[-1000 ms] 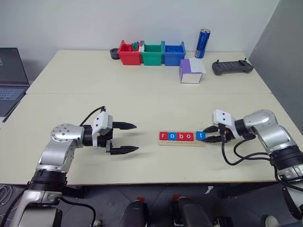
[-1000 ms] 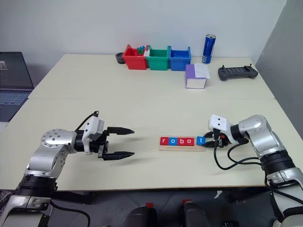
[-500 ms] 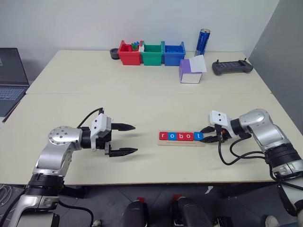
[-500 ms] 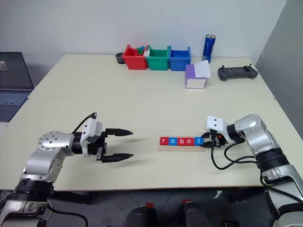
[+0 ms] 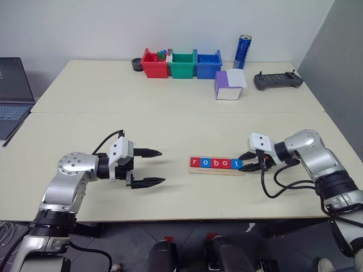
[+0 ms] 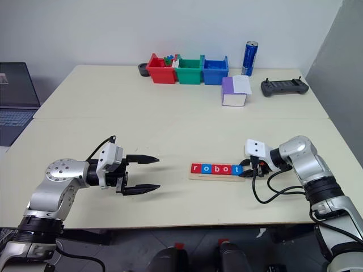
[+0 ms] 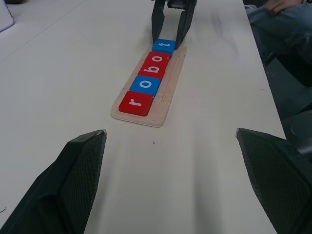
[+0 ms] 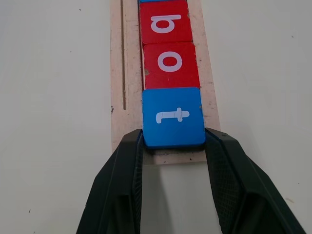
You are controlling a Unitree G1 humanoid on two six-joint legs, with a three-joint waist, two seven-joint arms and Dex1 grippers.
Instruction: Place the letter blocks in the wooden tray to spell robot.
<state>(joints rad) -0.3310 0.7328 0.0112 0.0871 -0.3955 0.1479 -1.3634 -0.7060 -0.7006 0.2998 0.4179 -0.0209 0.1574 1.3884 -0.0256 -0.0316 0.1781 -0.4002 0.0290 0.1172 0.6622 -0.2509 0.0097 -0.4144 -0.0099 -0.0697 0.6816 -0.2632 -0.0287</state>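
Cream tabletop, white wall behind. Long light-wood tray (image 5: pixel 217 169) sits right of centre in the head views, carrying five flat square letter tiles (image 7: pixel 147 77) that read r-o-b-o-t. A second ago the blue "t" tile (image 8: pixel 173 118) stood slightly off the row's end; now it lies flush against the red "o" tile (image 8: pixel 170 65) — the word looks complete. Right gripper (image 8: pixel 174 146) is still clamped on the "t" tile, a finger on each side. Left gripper (image 5: pixel 146 167), lower left, hangs spread wide, empty, well apart from the tray. Judgement: only release and withdrawal remain.
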